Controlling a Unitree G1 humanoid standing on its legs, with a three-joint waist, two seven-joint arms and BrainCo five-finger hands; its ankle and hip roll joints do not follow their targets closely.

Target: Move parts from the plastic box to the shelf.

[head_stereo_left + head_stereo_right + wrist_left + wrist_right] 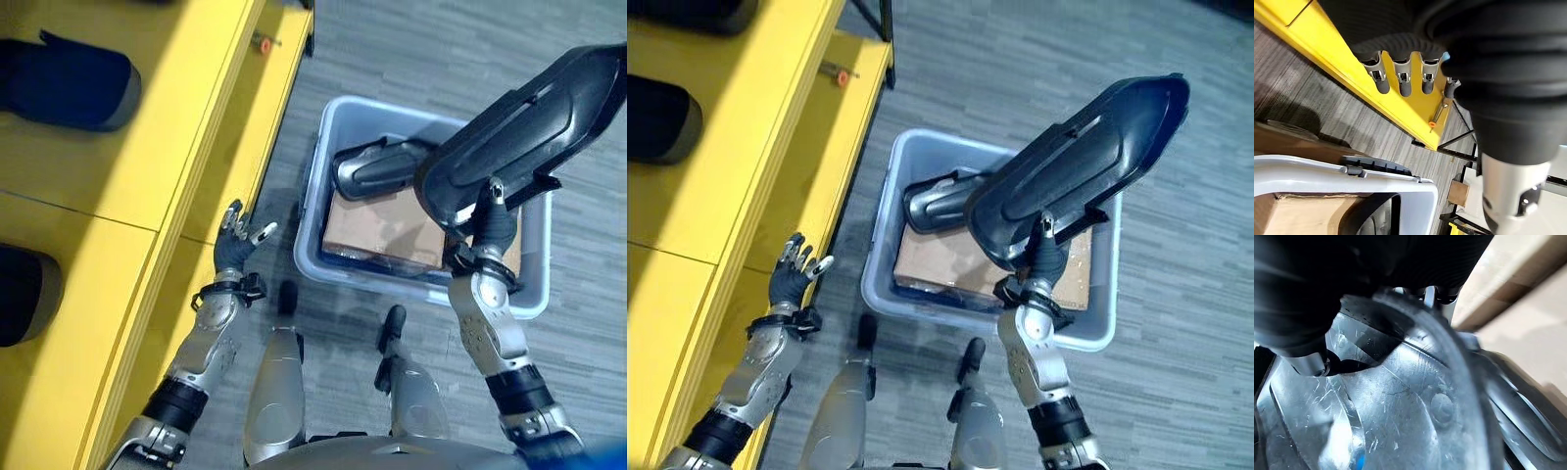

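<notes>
The right hand grips the lower edge of a long dark part, holding it above the plastic box. The left hand, fingers relaxed and spread, hangs beside the yellow shelf.

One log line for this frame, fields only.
right hand: shut on long dark plastic part | above grey plastic box | left hand: open, beside yellow shelf
</notes>
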